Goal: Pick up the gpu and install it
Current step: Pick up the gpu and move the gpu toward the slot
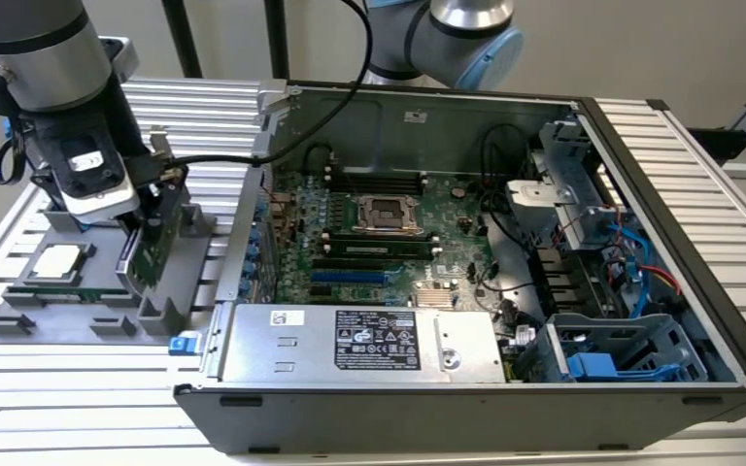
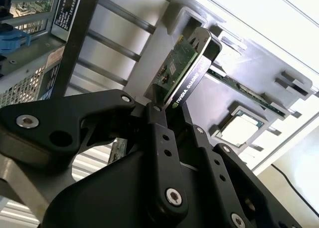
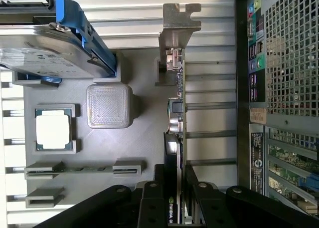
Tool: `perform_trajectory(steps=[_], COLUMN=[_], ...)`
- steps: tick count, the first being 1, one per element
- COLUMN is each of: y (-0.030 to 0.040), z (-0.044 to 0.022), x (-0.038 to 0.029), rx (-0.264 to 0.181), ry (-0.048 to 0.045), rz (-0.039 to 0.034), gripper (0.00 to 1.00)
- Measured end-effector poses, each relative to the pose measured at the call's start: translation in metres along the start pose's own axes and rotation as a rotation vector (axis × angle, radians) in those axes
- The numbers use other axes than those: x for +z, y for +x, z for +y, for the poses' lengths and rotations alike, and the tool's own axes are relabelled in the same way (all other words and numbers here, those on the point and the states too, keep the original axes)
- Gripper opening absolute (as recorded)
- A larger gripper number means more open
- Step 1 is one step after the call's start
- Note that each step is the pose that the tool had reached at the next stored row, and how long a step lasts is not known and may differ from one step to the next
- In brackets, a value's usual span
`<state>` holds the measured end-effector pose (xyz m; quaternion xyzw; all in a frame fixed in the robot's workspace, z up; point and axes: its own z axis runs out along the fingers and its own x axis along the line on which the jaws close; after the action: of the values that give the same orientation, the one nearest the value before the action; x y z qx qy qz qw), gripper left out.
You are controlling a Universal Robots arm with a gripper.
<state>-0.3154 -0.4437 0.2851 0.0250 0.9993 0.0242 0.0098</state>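
gpu upright on edge in grey holder tray, exterior view: 9 o'clock of open computer case. Claw pinching gpu's upper edge. Processor chip 9 o'clock of gpu. Slatted bench beneath.

Gotta be a robotics lab or test cell, no way a home or office. Dead giveaways: ribbed aluminium-profile table, grey industrial robot arm with a black pincer on the end, desktop PC case lying on its side, panel off and motherboard exposed, plus a grey moulded fixture tray with loose parts in their own slots. Plain pale wall behind.
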Motion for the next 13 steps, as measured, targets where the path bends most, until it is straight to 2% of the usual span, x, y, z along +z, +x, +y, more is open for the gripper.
perform_trajectory(steps=[13], y=[0.0], z=[0.0], x=[-0.0018], rx=[0.0], ry=[0.0004], rz=[0.0002], gripper=[0.0])
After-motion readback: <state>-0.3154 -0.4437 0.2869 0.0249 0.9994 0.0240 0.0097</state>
